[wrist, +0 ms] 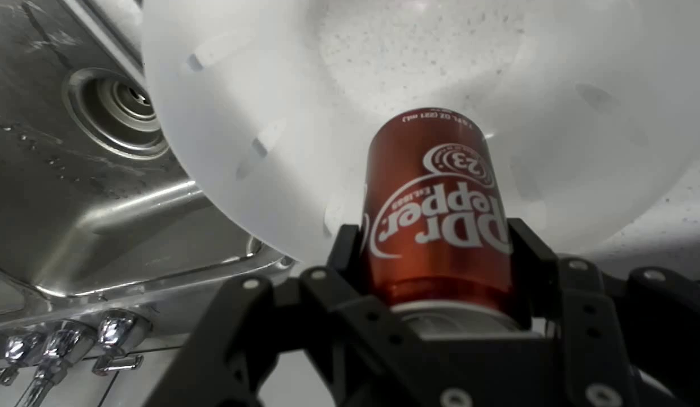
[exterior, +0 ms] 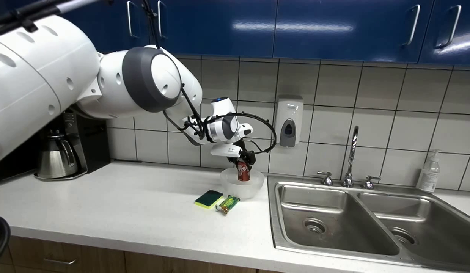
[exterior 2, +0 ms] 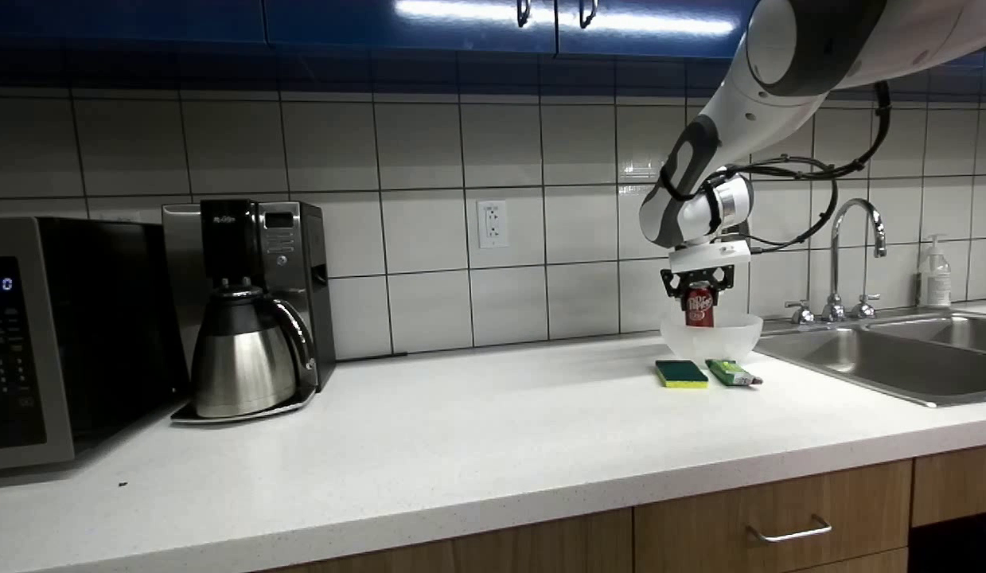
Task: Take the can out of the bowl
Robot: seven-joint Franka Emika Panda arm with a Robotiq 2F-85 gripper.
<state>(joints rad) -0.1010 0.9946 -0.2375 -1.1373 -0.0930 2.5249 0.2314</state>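
Note:
The red can (exterior: 243, 174) with pale lettering is upright between my gripper's fingers. It also shows in an exterior view (exterior 2: 699, 313) and in the wrist view (wrist: 431, 186), where its silvery top faces my palm. My gripper (wrist: 434, 243) is shut on the can, one black finger touching each side near its upper half. The translucent white bowl (exterior: 240, 191) stands on the counter under the can; it also shows in an exterior view (exterior 2: 709, 344) and the wrist view (wrist: 259, 186). The can's lower end is over the bowl's inside, around rim height in both exterior views.
A green-yellow sponge (exterior: 209, 198) and a green wrapped bar (exterior: 228, 204) lie in front of the bowl. The steel sink (exterior: 273, 212) adjoins the bowl's side. A soap dispenser (exterior: 290, 121) hangs on the wall behind. A coffee maker (exterior 2: 250, 342) and microwave (exterior 2: 55, 334) stand farther along.

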